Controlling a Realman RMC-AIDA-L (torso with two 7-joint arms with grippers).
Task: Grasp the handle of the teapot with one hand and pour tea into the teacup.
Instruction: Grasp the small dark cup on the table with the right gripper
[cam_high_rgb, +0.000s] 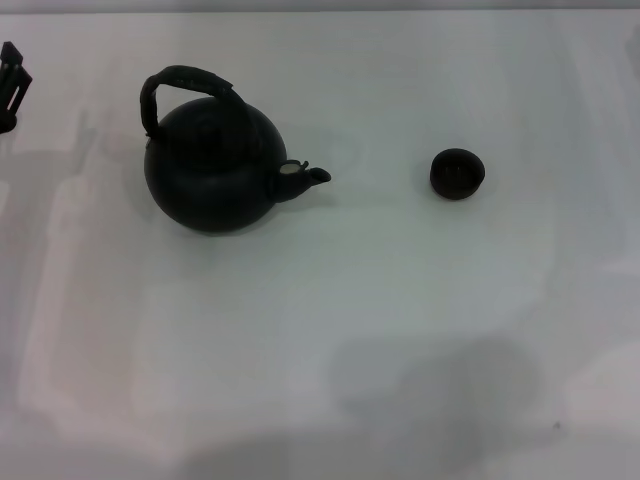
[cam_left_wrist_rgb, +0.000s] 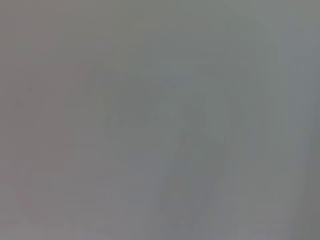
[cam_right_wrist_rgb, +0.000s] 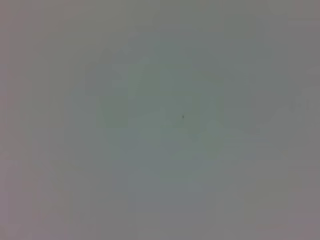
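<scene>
Teapot (cam_high_rgb: 215, 170) sits untouched toward the table's (cam_high_rgb: 320, 350) back-left, teacup (cam_high_rgb: 457, 173) well off its spout, left gripper (cam_high_rgb: 10, 85) at left edge (opening can't tell), so next: reach handle (cam_high_rgb: 187, 80).

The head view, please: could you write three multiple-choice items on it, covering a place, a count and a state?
1. Which way does the teapot's spout point?
A. toward the teacup
B. away from the teacup
C. straight up

2. How many cups are on the table?
A. one
B. two
C. three

3. What is the handle's state?
A. gripped
B. free, arched upright
C. folded flat

Answers:
1 A: the spout of the teapot faces the teacup.
2 A: only one cup stands on the table.
3 B: nothing touches the handle; the left gripper sits at the edge.
</scene>
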